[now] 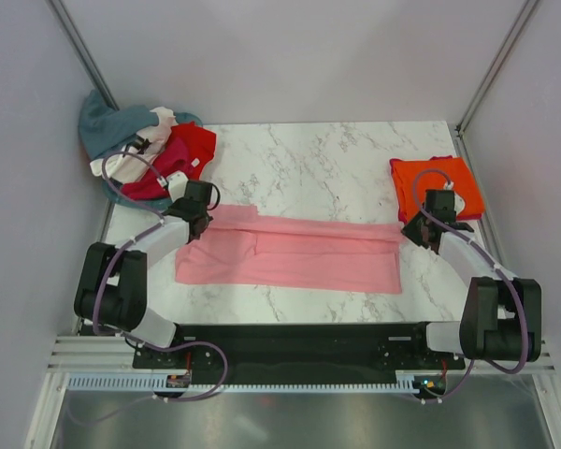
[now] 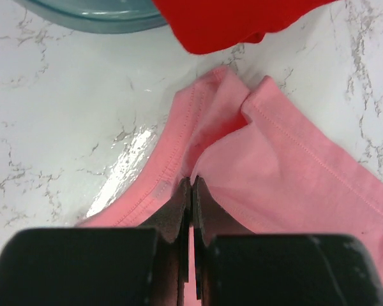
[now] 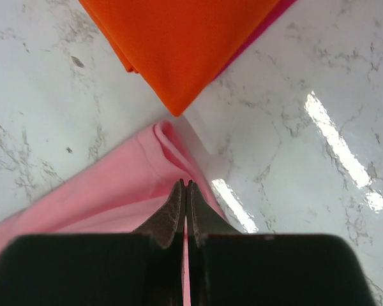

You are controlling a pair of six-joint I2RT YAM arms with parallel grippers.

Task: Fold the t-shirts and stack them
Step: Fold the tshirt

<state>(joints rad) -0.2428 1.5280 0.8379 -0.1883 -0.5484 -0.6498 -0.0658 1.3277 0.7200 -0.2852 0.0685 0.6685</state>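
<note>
A light pink t-shirt (image 1: 299,254) lies folded into a long band across the middle of the marble table (image 1: 327,164). My left gripper (image 1: 198,217) is shut on its far left corner; the left wrist view shows the gripper (image 2: 191,182) pinching a raised fold of the pink cloth (image 2: 293,166). My right gripper (image 1: 416,229) is shut on the far right corner, and its wrist view has the gripper (image 3: 186,185) clamped on a pink ridge (image 3: 108,191). A folded orange t-shirt (image 1: 437,185) (image 3: 185,38) lies just beyond, over a magenta one (image 3: 262,32).
At the back left corner, a loose pile holds a teal-grey shirt (image 1: 107,126) (image 2: 96,16), a white shirt (image 1: 136,159) and a red shirt (image 1: 189,145) (image 2: 236,22). Grey walls with metal posts close in the table on three sides.
</note>
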